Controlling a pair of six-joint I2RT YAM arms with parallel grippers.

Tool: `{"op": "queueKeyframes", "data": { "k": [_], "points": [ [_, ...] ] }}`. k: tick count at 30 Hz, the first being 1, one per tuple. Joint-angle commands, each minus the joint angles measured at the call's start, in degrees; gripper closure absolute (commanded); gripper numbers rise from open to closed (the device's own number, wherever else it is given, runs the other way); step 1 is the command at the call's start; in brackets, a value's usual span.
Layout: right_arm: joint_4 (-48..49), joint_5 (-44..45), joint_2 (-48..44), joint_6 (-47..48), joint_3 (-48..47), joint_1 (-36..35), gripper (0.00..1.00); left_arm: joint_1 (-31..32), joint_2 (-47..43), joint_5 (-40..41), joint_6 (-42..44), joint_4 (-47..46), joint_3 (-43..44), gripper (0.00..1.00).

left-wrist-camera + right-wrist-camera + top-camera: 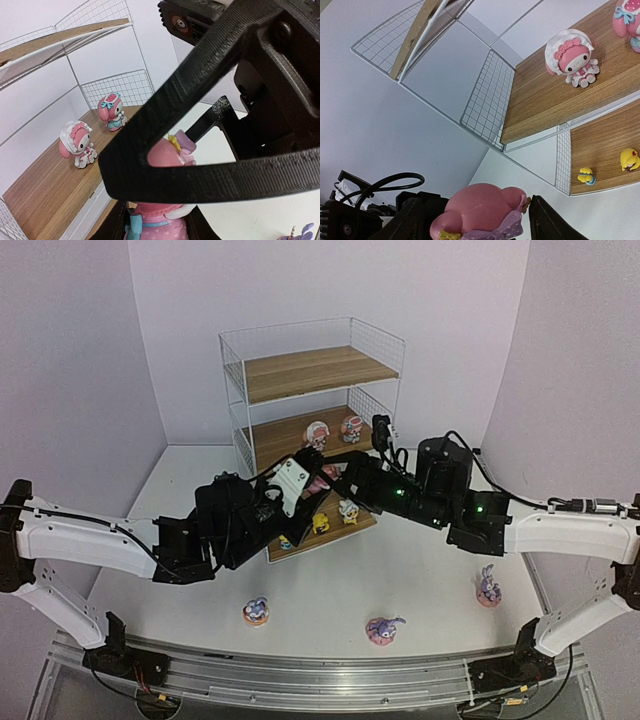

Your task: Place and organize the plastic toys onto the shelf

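Note:
A pink-white figurine (326, 478) hangs in the air in front of the shelf (310, 370), held by my left gripper only. My left gripper (159, 225) is shut on its pink dress. My right gripper (480, 215) is still part open around its pink head (480, 207); its black fingers (210, 175) cross the left wrist view. Two more pink-white figurines (317, 433) (351, 427) stand on the middle board. Small yellow toys (321, 523) (348, 511) sit on the bottom board. Three purple bunnies (256, 611) (383, 629) (488, 588) stand on the table near the front.
The shelf's top board (318, 372) is bare. White wire mesh sides (487, 102) close the shelf ends. Both arms cross in front of the shelf's lower levels. Walls stand close behind and beside the shelf.

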State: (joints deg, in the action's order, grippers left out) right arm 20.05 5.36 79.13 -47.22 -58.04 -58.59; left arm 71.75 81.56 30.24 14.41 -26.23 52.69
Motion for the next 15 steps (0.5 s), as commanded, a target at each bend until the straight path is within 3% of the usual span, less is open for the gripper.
{"op": "queueKeyframes", "data": {
  "k": [1, 15],
  "points": [
    [1.5, 0.5, -1.0, -1.3, -1.3, -0.3, 0.35, 0.4, 0.2, 1.5, 0.8, -1.0, 2.8, 1.0],
    [-2.4, -2.7, 0.4, -2.1, -3.9, -0.6, 0.38, 0.4, 0.4, 2.9, 0.0, 0.6, 3.6, 1.0]
  ]
}}
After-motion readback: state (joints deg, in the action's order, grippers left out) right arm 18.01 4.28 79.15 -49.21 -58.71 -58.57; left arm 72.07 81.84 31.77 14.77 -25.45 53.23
